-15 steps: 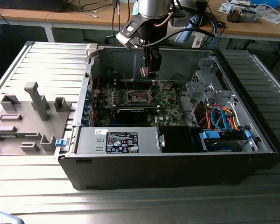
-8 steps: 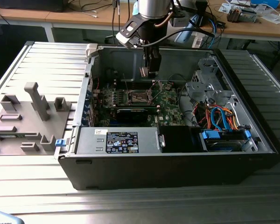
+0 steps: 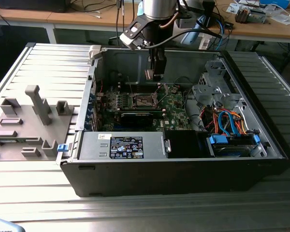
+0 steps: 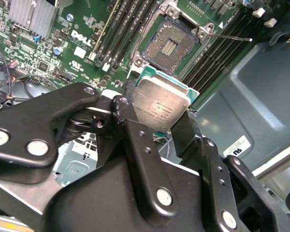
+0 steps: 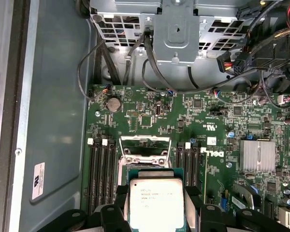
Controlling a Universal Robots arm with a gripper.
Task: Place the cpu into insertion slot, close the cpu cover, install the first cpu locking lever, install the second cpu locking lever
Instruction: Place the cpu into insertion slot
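A big grey metal worktop (image 3: 48, 63) holds an open black computer case (image 3: 174, 174). Inside the case lies the green motherboard (image 3: 176, 108). The robot arm reaches down into the case from above, and its claw (image 3: 157, 72) hangs over the board.

The black claw (image 4: 157, 116) is closed on the cpu (image 4: 159, 104). It pinches the chip by two edges, one finger on each side.

The insertion slot (image 4: 170, 44) is a small dark square with a silvery rim. It sits between rows of long thin memory slots (image 4: 128, 29). It looks bare, with nothing in it. The cpu cover (image 5: 145, 141) seems to be swung up and out of the way. A thin wire lever (image 4: 232, 37) sticks out beside the slot.

The step in hand looks like putting the chip into the slot, and the chip is not in yet. It hangs in the air, near the slot but apart from it. To do this well, I think the chip must line up square with the slot and come down flat and slow. It should drop in with no push, because the tiny parts in the slot look easy to bend. The chip must also stay off the cover and the lever.

The cpu (image 5: 156, 203) is small, flat and square. Its top is dull silver with faint print. A thin green edge shows around the metal.
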